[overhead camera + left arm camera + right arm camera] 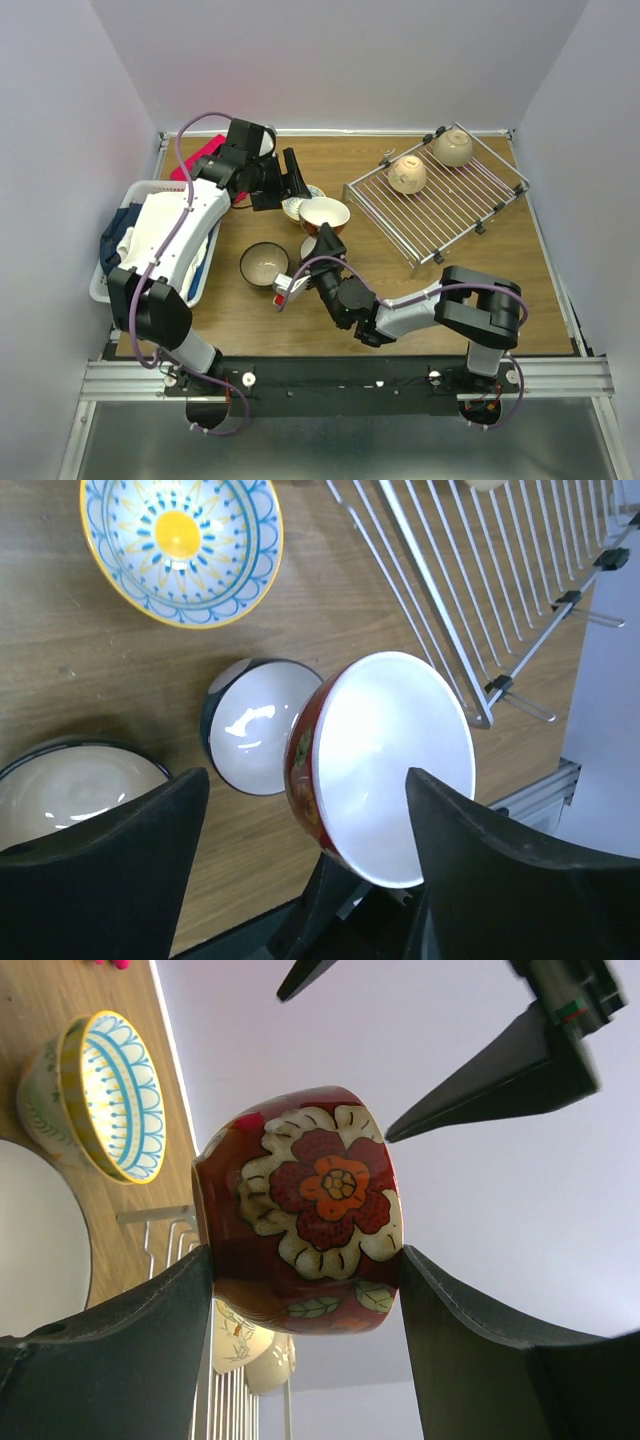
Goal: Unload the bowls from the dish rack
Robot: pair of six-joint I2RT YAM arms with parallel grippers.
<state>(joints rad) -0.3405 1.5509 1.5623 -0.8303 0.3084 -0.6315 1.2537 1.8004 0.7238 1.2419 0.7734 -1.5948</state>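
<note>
1. Pinched in the right gripper [302, 1260]: the red flower-painted bowl [300, 1200], one finger pressed against each side of its outer wall. Looks lifted clear of the wooden table [250, 325], with mostly bare wall behind it in the right wrist view.
2. Tipped, white inside turned up toward the left gripper [305, 775], spread wide just above, nothing between the fingers. Probably held this way either for a handover or for a guided set-down; cannot tell which.
3. Just under the right gripper: a teal bowl [255, 738], white inside, upright on the table. Just beyond the held bowl: a blue-and-yellow patterned bowl [180, 540]. Off to the gripper's left: a dark-rimmed bowl [264, 264]. All three off the rack and bunched together, seemingly as the drop-off cluster. Leaves little free room, so calls for a careful lowering to avoid a rim-on-rim knock.
4. Well to the right of both grippers: the dish rack [450, 205], angled on the table. At its far end, mouth down: the nearer cream bowl [407, 175], just beside the farther cream bowl [452, 147]. Not yet unloaded. Upside-down as if for draining, so likely needs a grip across the foot or outer wall.
5. Farthest out, to the left of the left arm: a white plastic basket [150, 186], no part of this job.
</note>
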